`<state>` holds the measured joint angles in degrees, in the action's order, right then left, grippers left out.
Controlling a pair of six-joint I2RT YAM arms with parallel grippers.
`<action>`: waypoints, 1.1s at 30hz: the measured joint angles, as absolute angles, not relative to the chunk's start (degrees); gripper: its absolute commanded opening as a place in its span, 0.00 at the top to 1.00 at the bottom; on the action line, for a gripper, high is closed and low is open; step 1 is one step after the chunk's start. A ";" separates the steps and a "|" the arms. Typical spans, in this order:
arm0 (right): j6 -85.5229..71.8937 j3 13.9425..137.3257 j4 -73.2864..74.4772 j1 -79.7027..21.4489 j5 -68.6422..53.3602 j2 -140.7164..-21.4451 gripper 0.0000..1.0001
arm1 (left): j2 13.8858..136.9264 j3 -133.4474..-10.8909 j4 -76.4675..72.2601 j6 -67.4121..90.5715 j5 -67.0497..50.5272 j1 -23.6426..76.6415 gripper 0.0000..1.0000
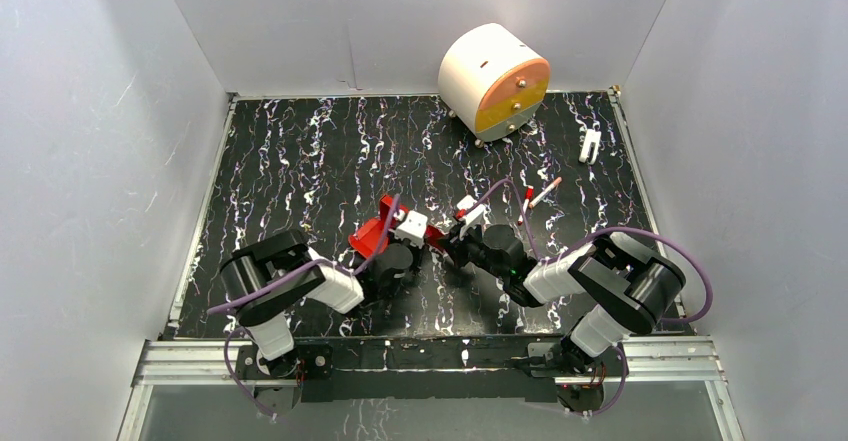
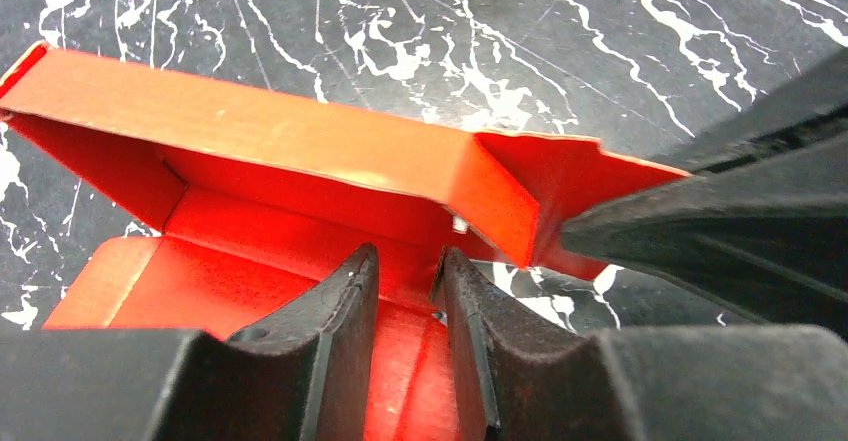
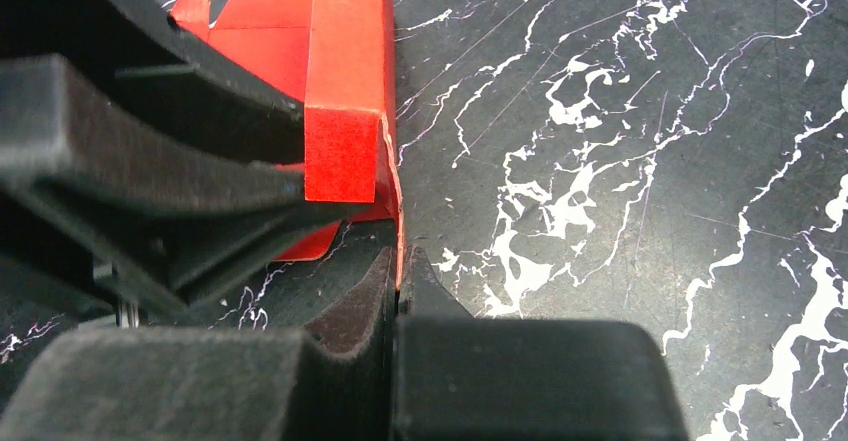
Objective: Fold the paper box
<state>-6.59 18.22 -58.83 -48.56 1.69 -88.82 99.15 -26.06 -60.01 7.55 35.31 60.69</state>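
At the middle of the black marbled table (image 1: 300, 151), the red paper box (image 1: 370, 233) lies half formed. In the left wrist view its floor is flat and one long side wall stands folded up, with an end flap sticking out to the right. The right gripper (image 3: 400, 266) is closed tight on the thin edge of that end flap. The left gripper (image 2: 405, 273) reaches in nearly level above the box's floor with its jaws a narrow gap apart. Red card shows through the gap, but I cannot tell whether they pinch any of it. The step in hand looks like forming the end corner. Next, I judge, the flap must be swung in against the raised wall while the left gripper steadies the floor. This calls for a gentle touch, since thin card creases easily.
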 measured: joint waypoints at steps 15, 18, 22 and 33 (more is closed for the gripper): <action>-6.59 18.22 -58.94 -48.64 1.08 -88.82 0.91 | 96.97 -23.20 -59.51 17.26 25.12 55.09 0.78; -6.52 18.22 -58.94 -48.66 0.97 -88.82 0.85 | 96.97 -22.96 -59.53 18.28 24.27 54.78 0.81; -6.33 18.17 -59.70 -48.69 0.73 -88.79 0.77 | 96.97 -22.96 -59.57 19.11 23.09 54.37 0.89; -3.92 16.99 -60.53 -47.99 -4.54 -84.66 0.60 | 96.95 -21.80 -60.90 19.59 21.04 52.88 1.00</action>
<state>-3.92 16.99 -60.53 -47.99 -4.54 -84.66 96.95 -21.80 -60.90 19.59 21.04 52.88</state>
